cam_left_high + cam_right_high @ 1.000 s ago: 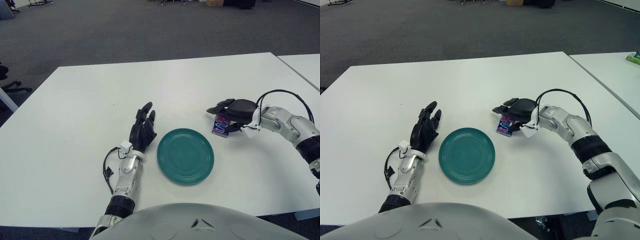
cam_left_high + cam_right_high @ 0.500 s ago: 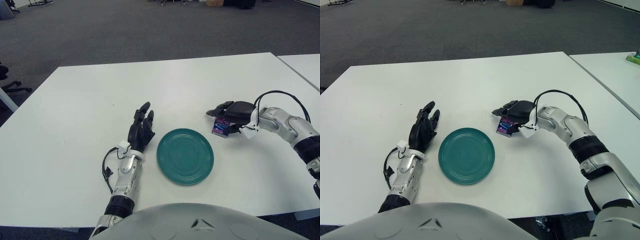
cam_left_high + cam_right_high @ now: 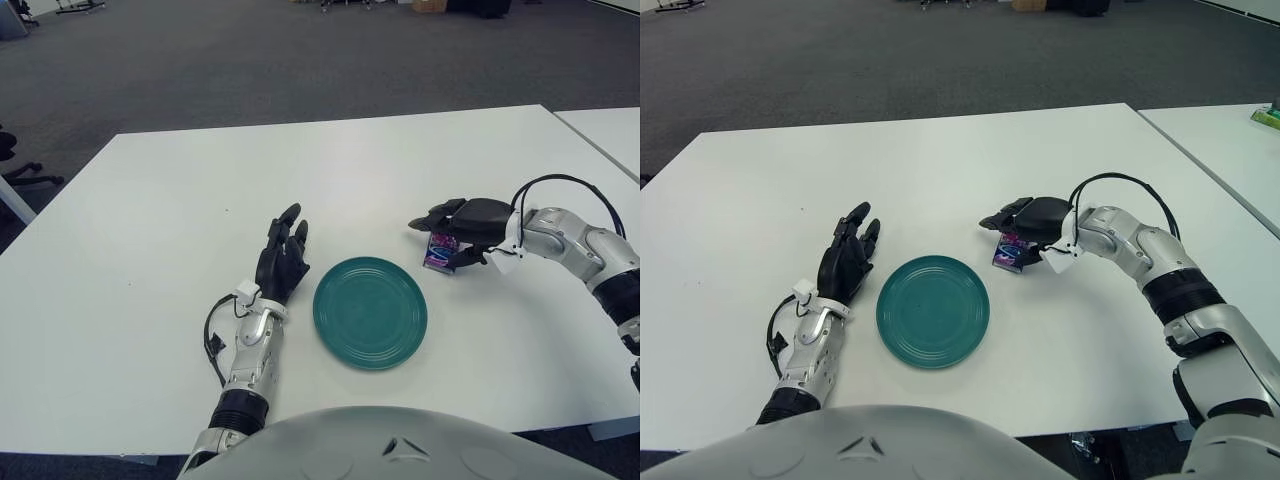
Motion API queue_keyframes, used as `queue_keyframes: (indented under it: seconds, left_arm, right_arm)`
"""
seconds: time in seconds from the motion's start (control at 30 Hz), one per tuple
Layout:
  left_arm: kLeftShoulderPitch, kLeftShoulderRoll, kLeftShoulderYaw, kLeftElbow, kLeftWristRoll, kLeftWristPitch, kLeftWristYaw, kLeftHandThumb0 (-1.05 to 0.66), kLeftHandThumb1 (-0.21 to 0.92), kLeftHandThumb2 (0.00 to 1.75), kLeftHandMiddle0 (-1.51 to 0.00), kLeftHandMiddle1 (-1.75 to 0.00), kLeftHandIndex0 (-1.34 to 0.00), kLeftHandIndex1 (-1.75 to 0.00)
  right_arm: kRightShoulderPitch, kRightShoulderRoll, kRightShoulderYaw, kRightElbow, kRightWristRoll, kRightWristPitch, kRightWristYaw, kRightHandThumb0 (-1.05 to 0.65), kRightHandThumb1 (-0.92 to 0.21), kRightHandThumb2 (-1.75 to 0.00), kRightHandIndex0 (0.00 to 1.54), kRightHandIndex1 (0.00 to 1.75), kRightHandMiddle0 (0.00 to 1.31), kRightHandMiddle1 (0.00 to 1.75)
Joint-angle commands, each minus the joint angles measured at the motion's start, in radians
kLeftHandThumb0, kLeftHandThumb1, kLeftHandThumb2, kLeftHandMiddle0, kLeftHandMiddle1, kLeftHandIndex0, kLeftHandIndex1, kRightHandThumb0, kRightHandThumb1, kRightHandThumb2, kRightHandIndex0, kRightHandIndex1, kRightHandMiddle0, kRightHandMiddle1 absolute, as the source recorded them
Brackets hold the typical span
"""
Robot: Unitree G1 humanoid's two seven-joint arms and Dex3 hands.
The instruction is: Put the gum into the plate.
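Right of centre, the right robot hand (image 3: 468, 220) arches loosely over the gum (image 3: 441, 252), grip unconfirmed; it may slip short of the plate (image 3: 370, 312).

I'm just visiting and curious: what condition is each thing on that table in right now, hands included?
gum pack: standing on the table beside the plate, under the right hand, not in the plate yet.
plate: flat on the table, nothing in it.
right hand: draped over the gum, fingers around it.
left hand: resting left of the plate, fingers extended, holding nothing.
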State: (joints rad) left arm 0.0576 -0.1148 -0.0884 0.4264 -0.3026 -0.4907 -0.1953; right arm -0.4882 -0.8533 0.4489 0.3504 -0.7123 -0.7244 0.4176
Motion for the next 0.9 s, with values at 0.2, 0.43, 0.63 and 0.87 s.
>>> queue_keyframes:
  seconds: [0.2, 0.43, 0.63, 0.87]
  left_arm:
    - [0.048, -0.100, 0.014, 0.097, -0.026, -0.022, -0.031, -0.92, 0.92, 0.90, -0.29, -0.01, 0.00, -0.58]
    - [0.043, -0.106, 0.024, 0.105, -0.040, -0.018, -0.050, -0.93, 0.92, 0.90, -0.28, 0.00, 0.00, -0.57]
    - [0.041, -0.105, 0.026, 0.110, -0.035, -0.024, -0.052, -0.93, 0.92, 0.90, -0.27, 0.00, 0.00, -0.57]
    - [0.044, -0.102, 0.020, 0.111, -0.019, -0.033, -0.044, -0.93, 0.92, 0.90, -0.27, 0.00, 0.00, -0.57]
  right_arm:
    - [0.008, -0.039, -0.045, -0.069, 0.051, -0.004, 0.071, -0.70, -0.92, -0.51, 0.13, 0.00, 0.00, 0.08]
    - [0.006, -0.051, -0.059, -0.095, 0.061, 0.005, 0.119, -0.72, -0.92, -0.51, 0.12, 0.00, 0.00, 0.07]
    - [0.005, -0.055, -0.071, -0.109, 0.076, 0.010, 0.156, -0.73, -0.92, -0.53, 0.11, 0.00, 0.00, 0.04]
    - [0.010, -0.057, -0.080, -0.126, 0.096, 0.025, 0.197, -0.74, -0.92, -0.53, 0.09, 0.00, 0.00, 0.01]
